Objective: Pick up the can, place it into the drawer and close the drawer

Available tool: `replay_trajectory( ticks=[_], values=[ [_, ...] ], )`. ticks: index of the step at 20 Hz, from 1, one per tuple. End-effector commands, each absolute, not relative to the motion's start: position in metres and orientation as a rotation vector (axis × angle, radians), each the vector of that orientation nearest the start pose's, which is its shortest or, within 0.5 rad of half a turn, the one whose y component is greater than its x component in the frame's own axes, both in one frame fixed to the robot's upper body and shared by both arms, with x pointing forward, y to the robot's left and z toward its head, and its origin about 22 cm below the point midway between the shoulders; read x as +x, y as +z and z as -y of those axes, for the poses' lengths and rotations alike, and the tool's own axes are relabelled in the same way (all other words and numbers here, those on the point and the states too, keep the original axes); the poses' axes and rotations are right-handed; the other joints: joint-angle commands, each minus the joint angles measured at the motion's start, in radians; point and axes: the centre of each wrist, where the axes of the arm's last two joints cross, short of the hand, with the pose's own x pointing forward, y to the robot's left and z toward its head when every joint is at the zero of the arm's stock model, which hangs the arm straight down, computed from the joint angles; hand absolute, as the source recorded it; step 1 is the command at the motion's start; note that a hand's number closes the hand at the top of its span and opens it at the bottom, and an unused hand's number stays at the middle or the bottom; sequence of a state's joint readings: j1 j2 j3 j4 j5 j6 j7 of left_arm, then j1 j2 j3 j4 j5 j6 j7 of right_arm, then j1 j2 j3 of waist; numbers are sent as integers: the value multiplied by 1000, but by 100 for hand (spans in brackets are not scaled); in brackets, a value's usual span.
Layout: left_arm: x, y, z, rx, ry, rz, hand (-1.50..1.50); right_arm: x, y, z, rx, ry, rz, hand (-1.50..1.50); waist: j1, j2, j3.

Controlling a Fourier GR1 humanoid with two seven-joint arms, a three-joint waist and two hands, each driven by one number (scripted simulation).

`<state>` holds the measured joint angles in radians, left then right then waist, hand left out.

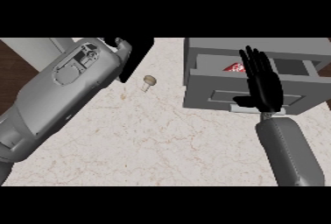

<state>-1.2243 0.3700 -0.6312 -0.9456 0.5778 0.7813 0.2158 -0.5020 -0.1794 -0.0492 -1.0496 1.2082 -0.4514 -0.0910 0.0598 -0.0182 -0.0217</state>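
The counter (161,140) under me is pale marble with thin brown veins, and dark wood shows past its left edge. My grey left forearm (58,92) slants up across it. My left hand (137,57) is only a black shape at its end, and I cannot tell whether it is open or closed. Just beside it lies a small tan mushroom (149,82) with a round cap and short stem. To the right sits a boxy grey drawer (210,94), standing open. The can (233,68), red and white, lies inside, partly hidden by my right hand (264,87), which is flat, straight-fingered and holding nothing.
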Motion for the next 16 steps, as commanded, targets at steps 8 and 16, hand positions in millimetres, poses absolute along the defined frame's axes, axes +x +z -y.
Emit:
replay_trajectory(
  ticks=[8, 16],
  values=[
    [390, 205, -118, 226, -79, 1716, -150, 400, 8, 229, -1342, 859, 1648, -150, 19, 29, 24],
    [371, 177, -134, 240, -81, 1723, -150, 434, 40, 204, -1372, 847, 1668, -150, 18, 33, 23]
  ],
)
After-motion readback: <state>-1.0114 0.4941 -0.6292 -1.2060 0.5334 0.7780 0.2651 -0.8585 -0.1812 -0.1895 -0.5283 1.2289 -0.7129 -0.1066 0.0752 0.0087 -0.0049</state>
